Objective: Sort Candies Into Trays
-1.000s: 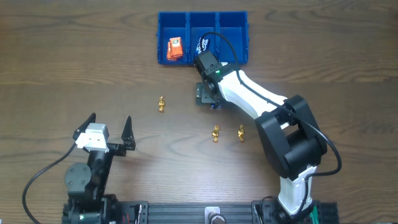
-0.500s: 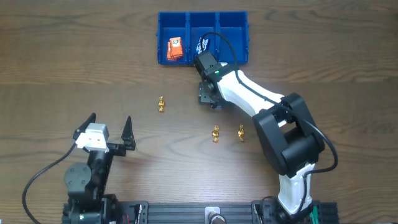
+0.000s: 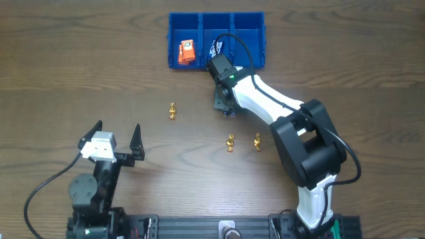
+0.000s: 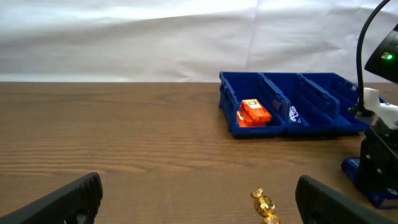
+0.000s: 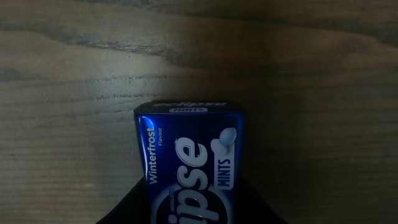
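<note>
The right arm's jaws are clamped on a blue mint box (image 5: 189, 163), held over the bare wooden surface (image 3: 80, 60) near the blue tray (image 3: 216, 16), on the side toward the arms. The left arm's jaws stand wide open with nothing in them, low at the left, well apart from the three gold candies (image 3: 172, 111).

The desk (image 3: 66, 66) is brown with a wood-grain pattern. The tray (image 3: 171, 40) is bright blue, the wrapped candy (image 3: 187, 53) orange. The mint box (image 5: 194, 168) is glossy dark blue with white lettering. The loose candies (image 3: 230, 143) are gold foil.
</note>
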`<action>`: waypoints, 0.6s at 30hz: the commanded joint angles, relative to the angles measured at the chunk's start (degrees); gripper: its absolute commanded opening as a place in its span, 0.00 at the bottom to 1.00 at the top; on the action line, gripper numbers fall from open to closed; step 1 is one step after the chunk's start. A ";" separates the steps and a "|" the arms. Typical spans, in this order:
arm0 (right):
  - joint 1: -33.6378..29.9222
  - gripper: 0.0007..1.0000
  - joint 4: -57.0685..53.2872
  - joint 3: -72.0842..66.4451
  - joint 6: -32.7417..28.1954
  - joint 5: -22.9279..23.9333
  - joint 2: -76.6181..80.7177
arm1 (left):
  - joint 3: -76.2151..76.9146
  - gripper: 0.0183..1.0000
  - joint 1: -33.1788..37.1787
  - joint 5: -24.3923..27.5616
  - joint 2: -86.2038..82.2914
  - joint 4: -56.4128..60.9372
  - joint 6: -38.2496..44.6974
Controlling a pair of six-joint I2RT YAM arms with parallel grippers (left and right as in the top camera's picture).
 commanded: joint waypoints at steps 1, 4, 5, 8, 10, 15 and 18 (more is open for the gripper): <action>1.14 0.27 -0.42 0.63 -0.57 0.39 -7.45 | -1.14 1.00 0.35 0.57 -0.33 -1.90 0.17; 1.31 0.26 -1.38 4.90 -3.61 0.42 -12.11 | -1.14 1.00 0.35 0.57 -0.33 -1.90 0.17; 1.31 0.26 -2.86 7.54 -4.55 0.59 -12.44 | -1.14 1.00 0.35 0.59 -0.33 -1.90 0.17; 1.07 0.26 -8.39 17.68 -5.53 4.55 -11.54 | -1.14 1.00 0.35 0.57 -0.33 -1.90 0.17; 1.07 0.26 -10.16 24.41 -7.19 6.23 -9.73 | -1.14 1.00 0.35 0.57 -0.33 -1.90 0.17; -0.17 0.27 -12.33 38.53 -8.92 6.84 -1.77 | -1.14 1.00 0.35 0.59 -0.33 -1.90 0.17; -1.38 0.28 -12.37 44.54 -8.94 6.36 3.85 | -1.14 1.00 0.35 0.59 -0.33 -1.90 0.17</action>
